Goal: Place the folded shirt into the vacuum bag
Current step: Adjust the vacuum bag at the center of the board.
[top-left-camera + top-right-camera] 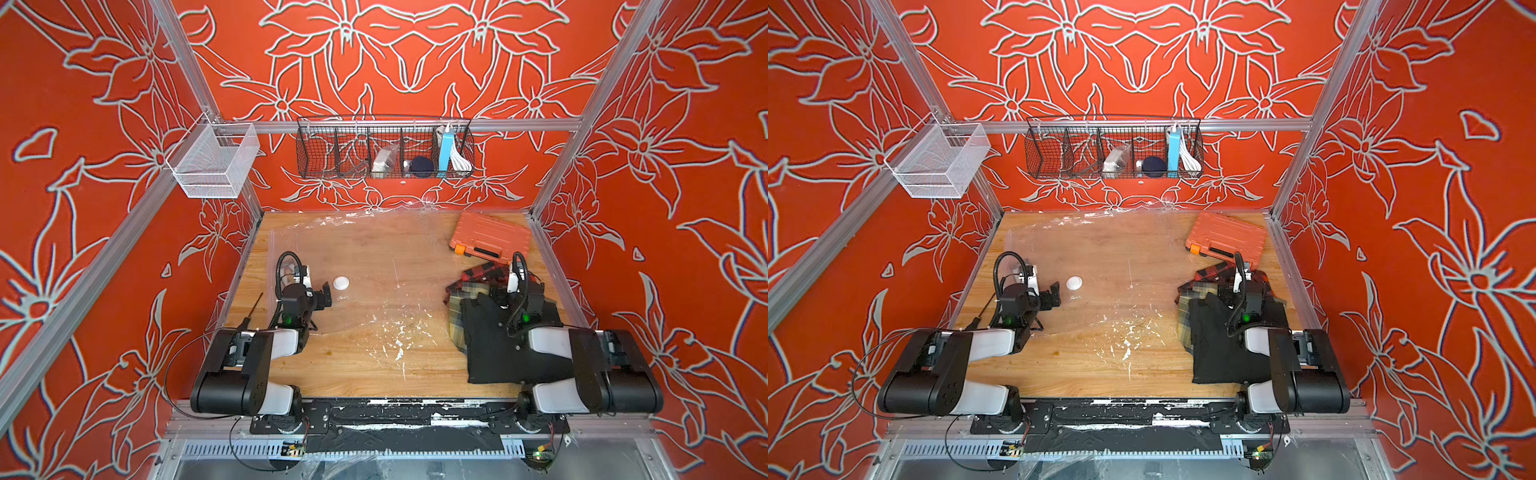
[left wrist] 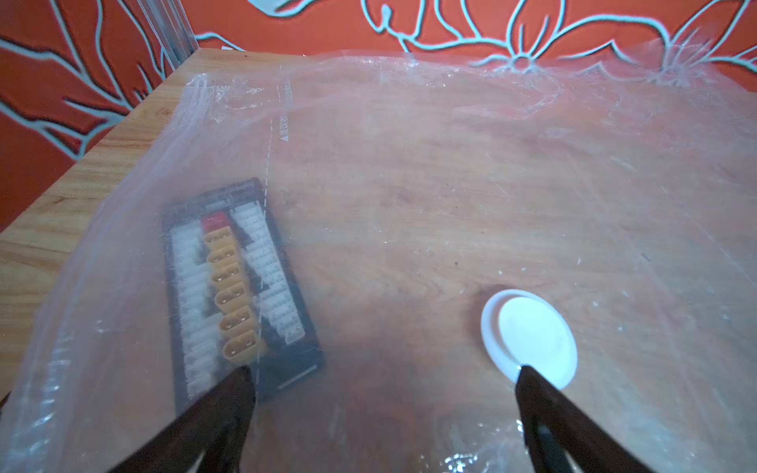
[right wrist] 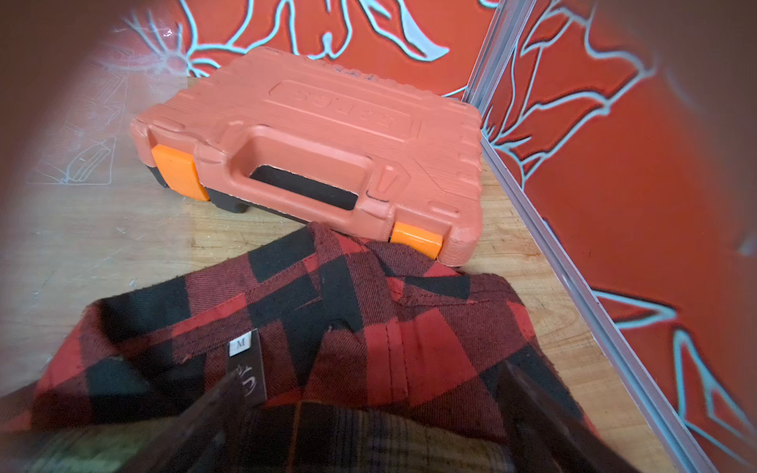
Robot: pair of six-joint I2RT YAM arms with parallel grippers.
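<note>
Jaws are standing wide apart and empty on each arm: left gripper [image 2: 384, 370] is hanging over the vacuum bag [image 1: 361, 249], which is lying flat on the table [image 1: 374, 374]; right gripper [image 3: 370, 374] is hanging over the stacked shirts [image 1: 490, 353], outside the bag

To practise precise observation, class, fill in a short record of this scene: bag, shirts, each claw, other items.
Bag: large clear plastic vacuum bag, flat on the wooden table, white round valve disc facing up
Shirts: overlapping pile outside the bag: red-and-black plaid shirt, olive plaid shirt, black folded garment
Left claw: open, above the bag beside the valve disc
Right claw: open, above the red-and-black plaid shirt, holding nothing
Other: orange plastic tool case at the far right corner, next to the pile
</note>
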